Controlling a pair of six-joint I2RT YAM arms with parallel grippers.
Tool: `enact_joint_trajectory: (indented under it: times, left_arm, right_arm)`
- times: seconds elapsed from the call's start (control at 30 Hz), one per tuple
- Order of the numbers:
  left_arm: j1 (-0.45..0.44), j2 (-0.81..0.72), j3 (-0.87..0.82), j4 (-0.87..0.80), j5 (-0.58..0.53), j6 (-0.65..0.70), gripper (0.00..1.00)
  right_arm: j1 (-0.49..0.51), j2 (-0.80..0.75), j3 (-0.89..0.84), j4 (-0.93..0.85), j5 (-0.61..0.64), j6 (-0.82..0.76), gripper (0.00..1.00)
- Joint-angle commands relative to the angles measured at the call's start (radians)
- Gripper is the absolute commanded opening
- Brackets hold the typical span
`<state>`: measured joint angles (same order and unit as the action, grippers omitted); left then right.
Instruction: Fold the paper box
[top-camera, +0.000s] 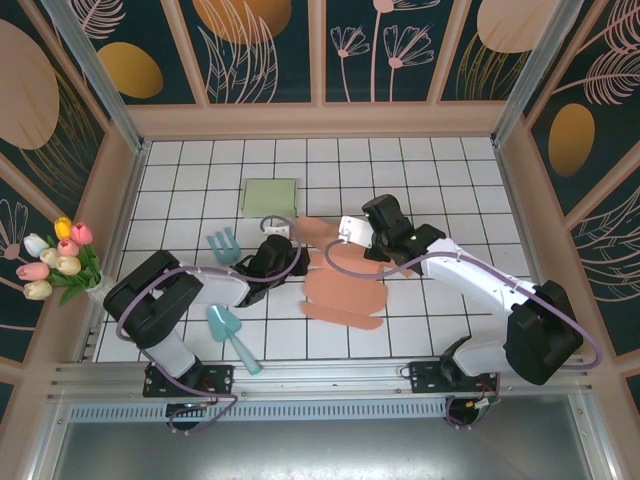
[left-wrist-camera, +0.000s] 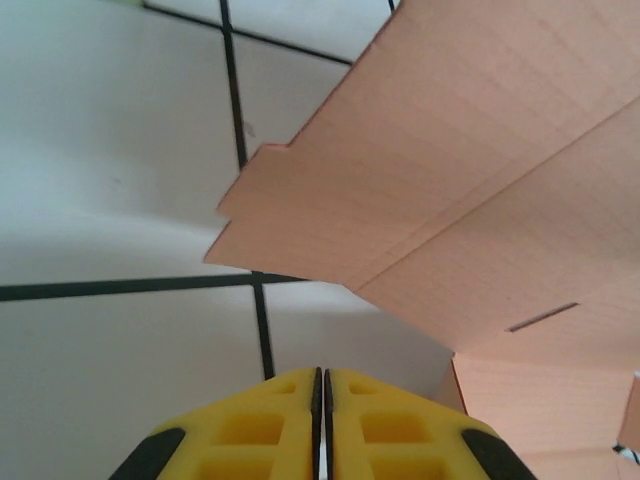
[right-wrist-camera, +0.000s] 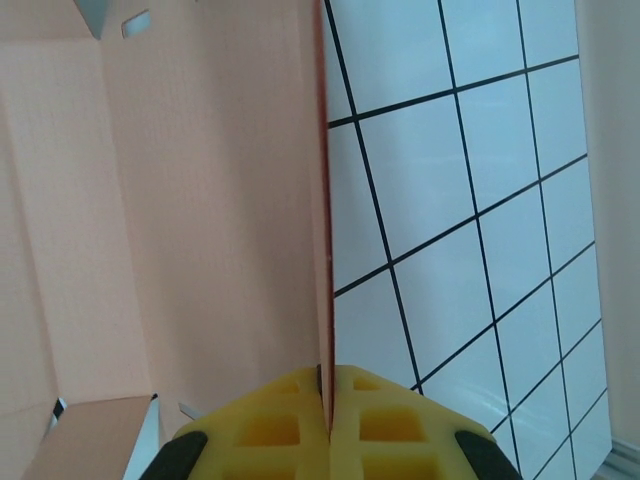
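Right claw (right-wrist-camera: 326, 372): clamped on a raised edge of the paper box (top-camera: 345, 295).
Left claw (left-wrist-camera: 322, 375): fingers together, holding nothing, just beside the box's left flap.
Surface: white tiled table (top-camera: 440, 180), flowered walls around.
Nearby: green pad (top-camera: 270, 196) behind; blue fork (top-camera: 224, 244) and blue scoop (top-camera: 230, 330) to the left; tulips (top-camera: 55, 262) by the left wall.
Box: mid-table, mostly flat, long axis running near to far.

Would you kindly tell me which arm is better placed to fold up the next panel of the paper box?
Right, I think: the right end effector grips a panel edge of the paper box, while the left end effector is shut on nothing, just short of a flap.
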<state>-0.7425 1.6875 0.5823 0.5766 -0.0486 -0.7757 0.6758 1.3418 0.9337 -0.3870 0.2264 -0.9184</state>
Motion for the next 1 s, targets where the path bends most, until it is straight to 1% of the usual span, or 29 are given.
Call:
enact_joint_trajectory:
  times: [0.0, 0.1, 0.3, 0.47, 0.6, 0.7, 0.8, 0.97]
  left_arm:
    - [-0.003, 0.061, 0.038, 0.109, 0.119, -0.044, 0.12]
    - [-0.005, 0.087, 0.058, 0.147, 0.173, -0.075, 0.12]
    - [-0.007, 0.125, 0.083, 0.219, 0.228, -0.135, 0.12]
    - [-0.006, 0.161, 0.094, 0.227, 0.218, -0.142, 0.12]
    - [-0.006, 0.118, 0.063, 0.197, 0.181, -0.111, 0.12]
    - [-0.006, 0.006, 0.02, 0.128, 0.108, -0.051, 0.14]
    - [-0.005, -0.144, -0.039, 0.044, 0.006, 0.022, 0.16]
    - [-0.005, -0.382, -0.142, -0.083, -0.221, 0.116, 0.23]
  right_arm:
    - [0.007, 0.011, -0.014, 0.042, 0.01, -0.002, 0.0]
    - [0.012, 0.022, -0.031, 0.068, 0.009, -0.002, 0.0]
    - [0.018, 0.057, -0.053, 0.108, -0.006, 0.005, 0.0]
    - [0.018, 0.076, -0.067, 0.117, -0.008, 0.003, 0.0]
    - [0.013, 0.054, -0.076, 0.122, 0.0, -0.009, 0.0]
    - [0.008, 0.029, -0.087, 0.132, 0.021, -0.037, 0.0]
    - [0.008, -0.003, -0.114, 0.161, 0.057, -0.09, 0.0]
    - [0.037, -0.1, -0.218, 0.291, 0.104, -0.226, 0.0]
